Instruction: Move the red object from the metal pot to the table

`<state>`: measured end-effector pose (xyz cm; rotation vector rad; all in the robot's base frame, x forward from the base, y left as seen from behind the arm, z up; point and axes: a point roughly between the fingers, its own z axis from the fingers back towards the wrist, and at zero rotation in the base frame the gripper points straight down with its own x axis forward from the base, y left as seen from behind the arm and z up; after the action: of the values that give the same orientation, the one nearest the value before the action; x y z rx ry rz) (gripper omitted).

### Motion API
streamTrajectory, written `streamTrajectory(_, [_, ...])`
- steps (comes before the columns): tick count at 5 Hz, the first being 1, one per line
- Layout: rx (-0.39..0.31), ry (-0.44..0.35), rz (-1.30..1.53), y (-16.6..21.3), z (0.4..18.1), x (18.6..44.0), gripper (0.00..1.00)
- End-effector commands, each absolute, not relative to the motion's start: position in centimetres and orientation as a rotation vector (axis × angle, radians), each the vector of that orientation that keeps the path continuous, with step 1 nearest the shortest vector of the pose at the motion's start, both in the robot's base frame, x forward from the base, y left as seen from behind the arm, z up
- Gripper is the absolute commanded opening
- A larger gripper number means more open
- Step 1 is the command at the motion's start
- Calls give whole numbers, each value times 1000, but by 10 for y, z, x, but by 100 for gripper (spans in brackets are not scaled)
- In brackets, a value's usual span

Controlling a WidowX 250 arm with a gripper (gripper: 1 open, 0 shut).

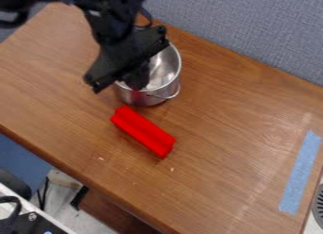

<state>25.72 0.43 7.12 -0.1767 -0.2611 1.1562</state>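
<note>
1 arm tilted over metal pot point(149, 75), jaws closed.

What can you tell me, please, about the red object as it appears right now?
The red object is a plain, smooth, bright red rectangular block, elongated and evenly coloured, probably plastic. It lies flat on the brown wooden table, running diagonally from upper left to lower right. It sits just in front of the metal pot, apart from it and outside it. Nothing but the table touches it; the gripper is above by the pot, not holding it.
</note>
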Motion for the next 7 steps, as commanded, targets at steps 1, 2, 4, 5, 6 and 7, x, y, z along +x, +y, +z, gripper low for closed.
streamTrajectory(1, [-143,-305,1185,-26,71,255,100])
streamTrajectory(2, [-131,-288,1204,-62,64,240,100])
streamTrajectory(4, [-116,-265,1058,21,9,264,100])
streamTrajectory(5, [-100,-262,1001,52,-16,275,100])
streamTrajectory(6, [-92,-241,927,61,-7,278,0])
streamTrajectory(7, [-99,-221,847,72,6,282,0])
